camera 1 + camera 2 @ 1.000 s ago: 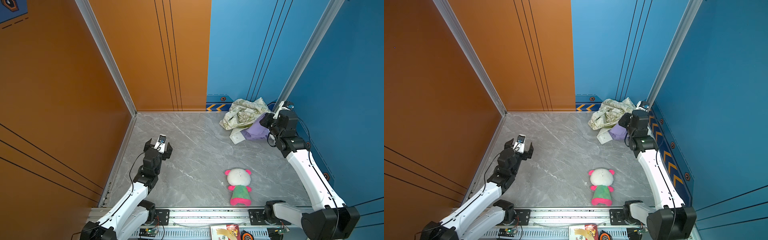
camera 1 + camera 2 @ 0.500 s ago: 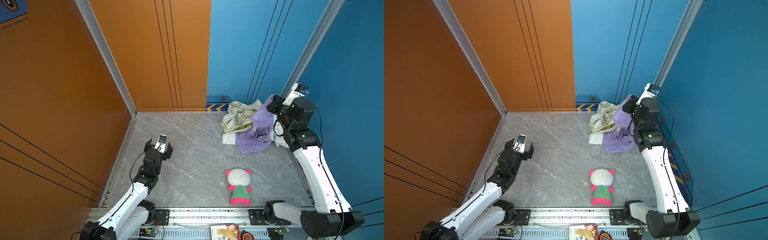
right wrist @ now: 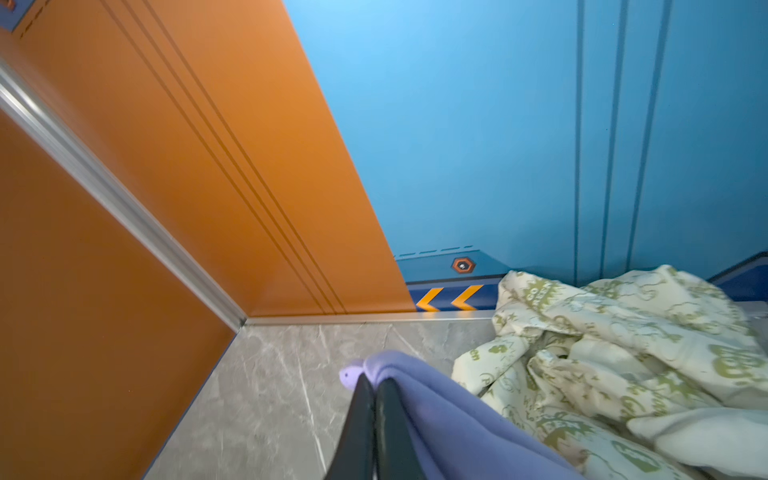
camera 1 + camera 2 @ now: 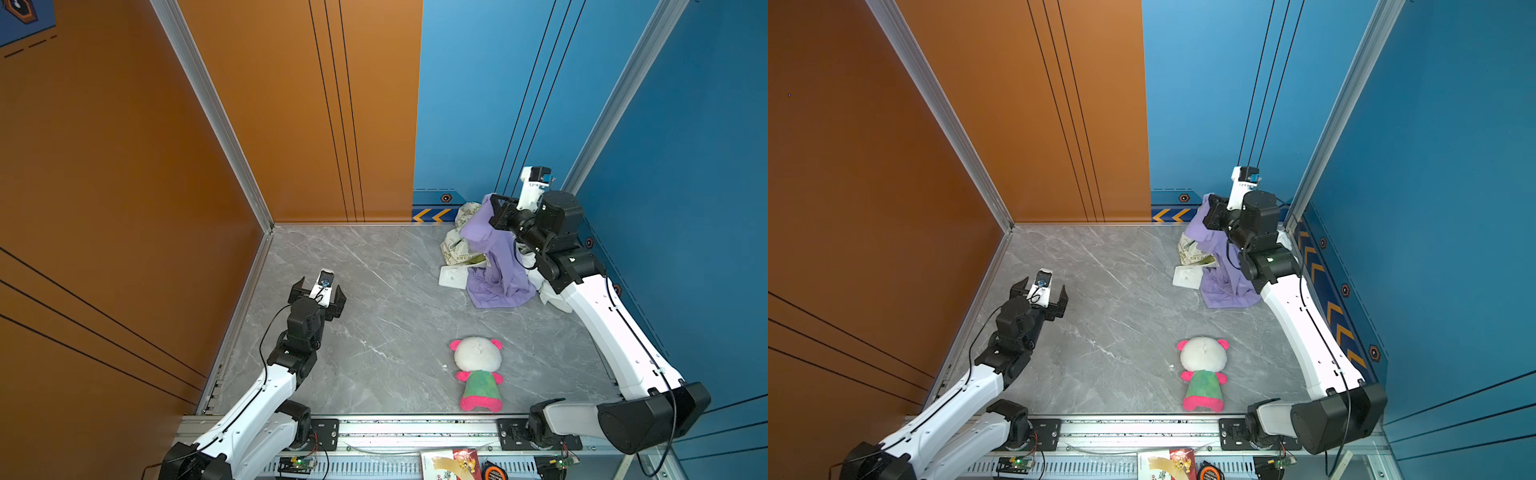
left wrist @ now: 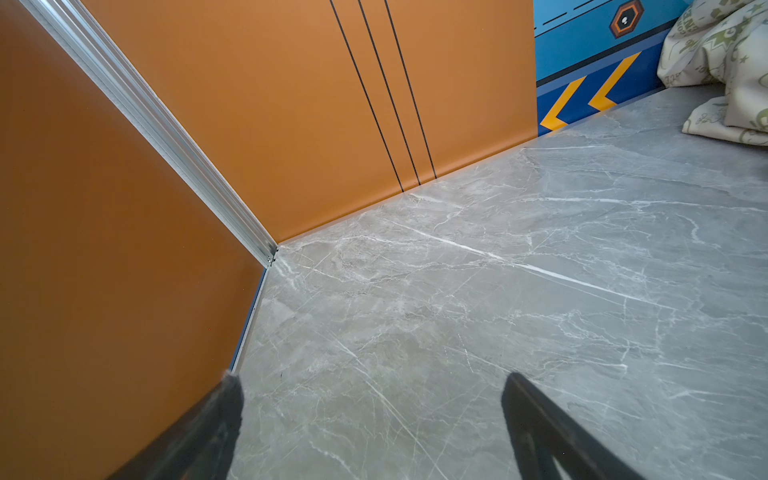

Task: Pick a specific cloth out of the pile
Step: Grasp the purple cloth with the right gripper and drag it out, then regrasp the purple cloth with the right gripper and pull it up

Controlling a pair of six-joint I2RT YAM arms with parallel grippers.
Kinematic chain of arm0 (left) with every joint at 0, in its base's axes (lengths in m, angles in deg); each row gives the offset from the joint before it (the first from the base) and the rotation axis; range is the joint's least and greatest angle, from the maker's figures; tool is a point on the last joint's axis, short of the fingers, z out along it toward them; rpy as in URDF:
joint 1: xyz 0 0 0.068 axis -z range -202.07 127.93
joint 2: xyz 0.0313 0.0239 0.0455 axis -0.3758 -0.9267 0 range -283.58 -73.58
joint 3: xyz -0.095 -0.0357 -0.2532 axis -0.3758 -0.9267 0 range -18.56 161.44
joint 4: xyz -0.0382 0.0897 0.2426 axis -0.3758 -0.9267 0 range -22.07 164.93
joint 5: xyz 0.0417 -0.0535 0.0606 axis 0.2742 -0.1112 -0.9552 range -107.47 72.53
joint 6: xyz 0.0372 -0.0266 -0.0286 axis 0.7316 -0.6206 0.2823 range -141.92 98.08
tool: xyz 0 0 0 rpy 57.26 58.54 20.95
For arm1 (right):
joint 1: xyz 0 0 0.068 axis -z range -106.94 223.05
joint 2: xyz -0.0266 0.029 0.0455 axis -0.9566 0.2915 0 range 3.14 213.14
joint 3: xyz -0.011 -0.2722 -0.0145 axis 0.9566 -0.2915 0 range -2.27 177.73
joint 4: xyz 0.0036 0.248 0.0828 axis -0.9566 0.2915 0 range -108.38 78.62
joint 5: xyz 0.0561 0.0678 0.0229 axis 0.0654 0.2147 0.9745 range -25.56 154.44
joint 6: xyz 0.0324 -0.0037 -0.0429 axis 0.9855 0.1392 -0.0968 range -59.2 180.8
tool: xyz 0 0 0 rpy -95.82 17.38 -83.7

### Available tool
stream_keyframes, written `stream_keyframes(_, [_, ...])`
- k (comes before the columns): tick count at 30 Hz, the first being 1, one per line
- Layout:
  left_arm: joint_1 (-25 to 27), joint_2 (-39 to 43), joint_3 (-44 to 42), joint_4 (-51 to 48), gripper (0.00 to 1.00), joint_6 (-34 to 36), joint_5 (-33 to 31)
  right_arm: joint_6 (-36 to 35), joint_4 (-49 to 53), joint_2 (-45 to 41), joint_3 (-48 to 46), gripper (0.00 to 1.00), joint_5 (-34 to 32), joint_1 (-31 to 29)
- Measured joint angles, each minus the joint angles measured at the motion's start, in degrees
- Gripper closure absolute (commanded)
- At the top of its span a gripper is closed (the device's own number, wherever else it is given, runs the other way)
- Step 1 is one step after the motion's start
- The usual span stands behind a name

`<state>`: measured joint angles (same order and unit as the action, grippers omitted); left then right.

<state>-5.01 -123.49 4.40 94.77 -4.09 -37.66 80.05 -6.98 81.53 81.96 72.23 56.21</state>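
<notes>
The cloth (image 4: pixel 496 266), lavender, hangs from my right gripper (image 3: pixel 374 380) at the table's (image 4: pixel 365 299) far right corner.
Its fingers are clenched on a top fold; the hem lies on the table, against the pile (image 4: pixel 457 245). I judge this the lift-out step: next I need to open my right gripper and let the cloth drop. My left gripper (image 5: pixel 372 380) hovers spread wide, empty, by the left edge.

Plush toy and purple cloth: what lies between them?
Nothing: bare grey tabletop separates the plush toy and the purple cloth, shown in both top views.
</notes>
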Motion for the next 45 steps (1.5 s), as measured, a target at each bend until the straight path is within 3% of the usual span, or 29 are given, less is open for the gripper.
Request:
stream_keyframes(2, [0.17, 0.00, 0.00, 0.00, 0.02, 0.02, -0.13, -3.23, 3.15, 2.34, 0.20, 0.67, 0.83, -3.15])
stream_keyframes(4, [0.26, 0.00, 0.00, 0.00, 0.02, 0.22, -0.20, -7.21, 7.15, 5.18, 0.68, 0.54, 0.87, -5.99])
stream_keyframes(11, [0.28, -0.02, 0.00, 0.00, 0.02, 0.42, -0.24, -13.81, 15.28, 6.86, -2.49, 0.40, -3.28, -8.17])
stream_keyframes(20, [0.59, -0.02, 0.00, 0.00, 0.02, 0.44, -0.33, -14.78, 16.11, -2.29, -11.47, 0.38, -9.31, -3.17])
stream_keyframes(27, [0.66, 0.00, 0.00, 0.00, 0.02, 0.44, -0.33, -11.72, 16.15, -1.60, -19.12, 0.36, -10.69, 0.22])
stream_keyframes(37, [1.40, 0.31, 0.00, 0.00, 0.02, 0.90, 0.31, -1.27, 15.17, 0.76, -29.83, 0.32, -11.08, 4.98])
stream_keyframes(45, [1.77, 0.31, 0.00, -0.02, 0.02, 1.51, 0.28, 11.17, 7.06, -8.09, -42.91, 0.33, -11.06, 9.66])
